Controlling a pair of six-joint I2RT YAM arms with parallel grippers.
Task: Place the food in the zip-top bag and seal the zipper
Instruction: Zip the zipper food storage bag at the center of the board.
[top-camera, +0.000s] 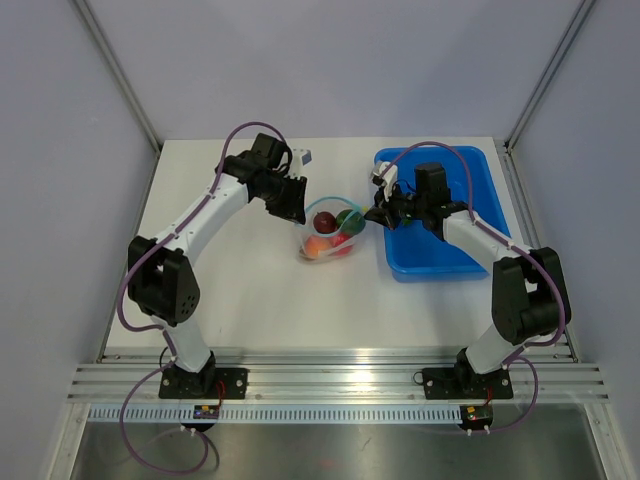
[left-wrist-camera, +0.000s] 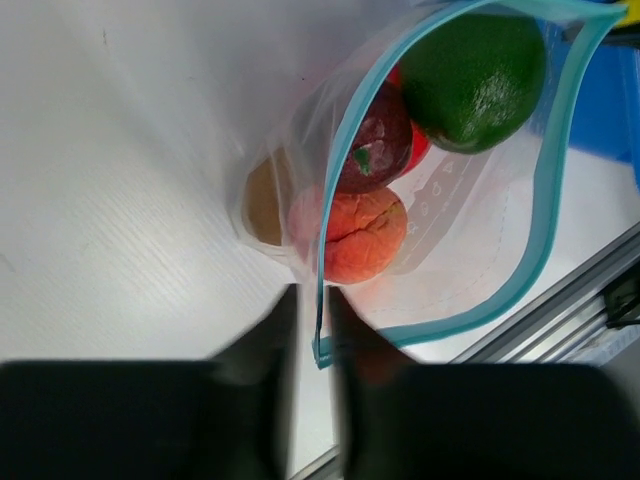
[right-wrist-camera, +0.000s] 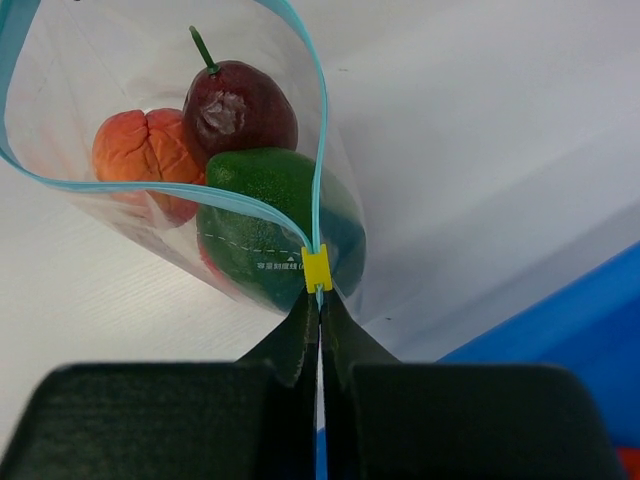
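Note:
The clear zip-top bag (top-camera: 330, 235) hangs open between both grippers over the white table. Its teal zipper (left-wrist-camera: 545, 200) forms an open loop. Inside the bag are a green round (left-wrist-camera: 475, 75), a dark red fruit (left-wrist-camera: 375, 140), an orange-pink fruit (left-wrist-camera: 360, 235) and a brown piece (left-wrist-camera: 262, 205). My left gripper (left-wrist-camera: 318, 325) is slightly open around the bag's left zipper end (top-camera: 297, 208). My right gripper (right-wrist-camera: 319, 305) is shut on the zipper's right end just below a yellow slider (right-wrist-camera: 317, 268). It holds this end near the tray's edge (top-camera: 378, 215). The right wrist view shows the green round (right-wrist-camera: 270, 200), the dark red fruit (right-wrist-camera: 238, 110) and the orange fruit (right-wrist-camera: 145, 150).
A rigid blue tray (top-camera: 470, 170) lies at the right, under my right arm. A small white and blue camera mount sits on my left wrist. Metal rails (top-camera: 340, 380) run along the near edge, and frame uprights stand at the back corners.

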